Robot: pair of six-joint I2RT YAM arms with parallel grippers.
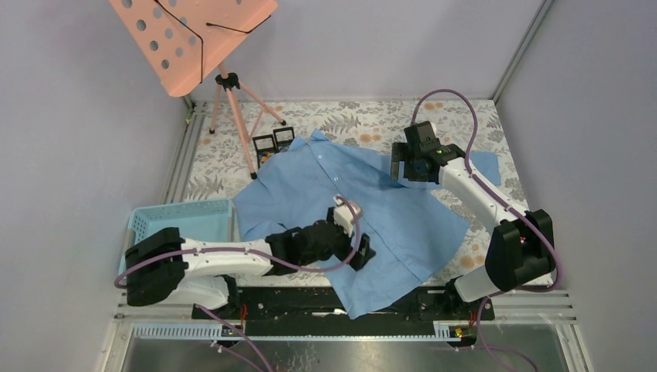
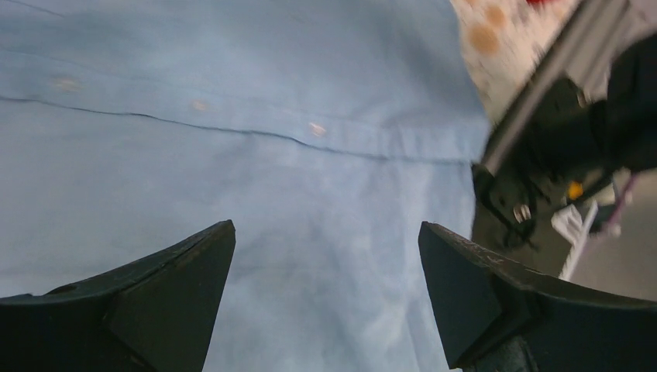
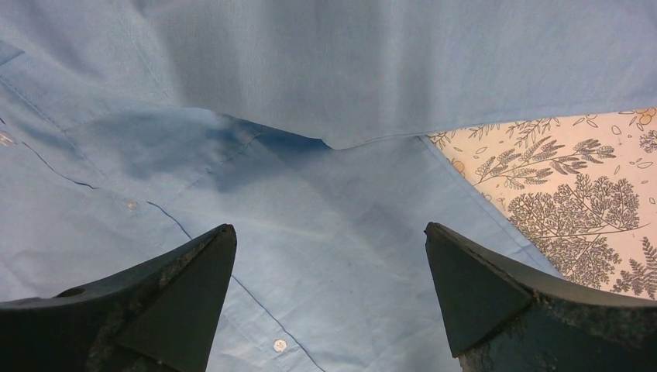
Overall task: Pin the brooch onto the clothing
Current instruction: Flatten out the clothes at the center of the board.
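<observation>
Here both tools stand wide and empty: the left gripper [image 2: 325, 232] hangs over the shirt's [image 1: 349, 201] button placket, the right gripper [image 3: 329, 232] over its far right side. The shirt lies spread on the floral cloth [image 1: 364, 120], hem over the near edge. No brooch shows. Closing now would likely catch only air above the thin fabric. A blue basket [image 1: 178, 208] sits left, with a pink music stand [image 1: 194, 39] and two dark boxes [image 1: 275, 142] beyond the collar. Nothing seems to block either arm.
</observation>
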